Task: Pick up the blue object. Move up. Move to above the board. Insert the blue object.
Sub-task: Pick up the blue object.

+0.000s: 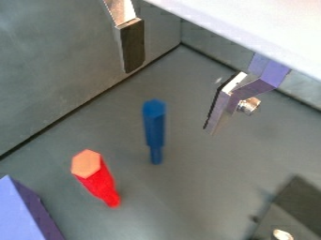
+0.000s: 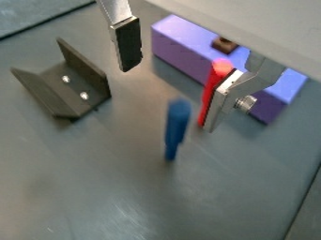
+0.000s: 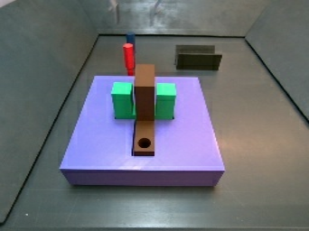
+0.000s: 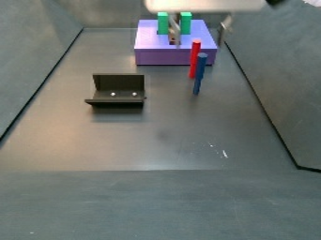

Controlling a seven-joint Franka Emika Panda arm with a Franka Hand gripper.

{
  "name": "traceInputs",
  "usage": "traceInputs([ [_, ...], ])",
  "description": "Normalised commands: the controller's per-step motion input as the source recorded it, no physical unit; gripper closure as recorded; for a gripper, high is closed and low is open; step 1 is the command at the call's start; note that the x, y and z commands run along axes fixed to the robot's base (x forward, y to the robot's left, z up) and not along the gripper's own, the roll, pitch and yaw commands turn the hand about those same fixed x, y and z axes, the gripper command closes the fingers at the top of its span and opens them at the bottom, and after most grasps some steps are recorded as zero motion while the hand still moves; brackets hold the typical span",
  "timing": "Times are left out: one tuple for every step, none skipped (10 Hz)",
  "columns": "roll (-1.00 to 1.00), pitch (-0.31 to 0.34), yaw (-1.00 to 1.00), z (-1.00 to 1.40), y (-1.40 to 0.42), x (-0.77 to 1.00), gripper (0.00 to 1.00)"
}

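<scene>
My gripper (image 1: 175, 70) hangs above the floor with its jaws spread wide and nothing between them; in both wrist views the two silver fingers (image 2: 126, 42) stand well apart on either side of the blue object (image 1: 153, 131), which is upright on the grey floor below and not yet touched. In a side view the blue object (image 4: 198, 81) stands just beside the red post (image 4: 194, 60), near the edge of the purple slab (image 4: 157, 54); the fixture (image 4: 116, 91) sits apart from both. The board (image 3: 145, 110) lies along the top of the slab between the two green blocks (image 3: 123, 100), its round hole near one end unoccupied. I judge the step in hand to be the pick-up, still in its approach. To do it well I should centre the peg between my pads before descending, come straight down so neither finger clips the peg's top or the red post close by, and close on its upper part squarely. A skewed grasp would tilt the peg and, in my judgement, spoil the later insertion.
</scene>
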Motion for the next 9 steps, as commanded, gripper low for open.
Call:
traceInputs([
  [0.0,-0.1,0.0,-0.23,-0.1,-0.14,0.0],
  [0.0,-0.084,0.0,-0.15,-0.05,-0.09,0.0],
  [0.0,-0.073,0.0,-0.16,-0.1,0.0,0.0],
  [0.01,-0.047,0.0,-0.25,-0.12,0.02,0.0],
  [0.03,-0.057,-0.01,-0.32,-0.07,0.0,0.0],
  [0.04,-0.036,-0.03,-0.27,0.0,0.0,0.0],
  [0.04,-0.03,-0.1,-0.25,0.04,-0.05,0.0],
  [0.02,0.0,-0.05,-0.13,0.01,0.0,0.0],
  [0.04,-0.001,0.0,-0.13,0.0,0.0,0.0],
])
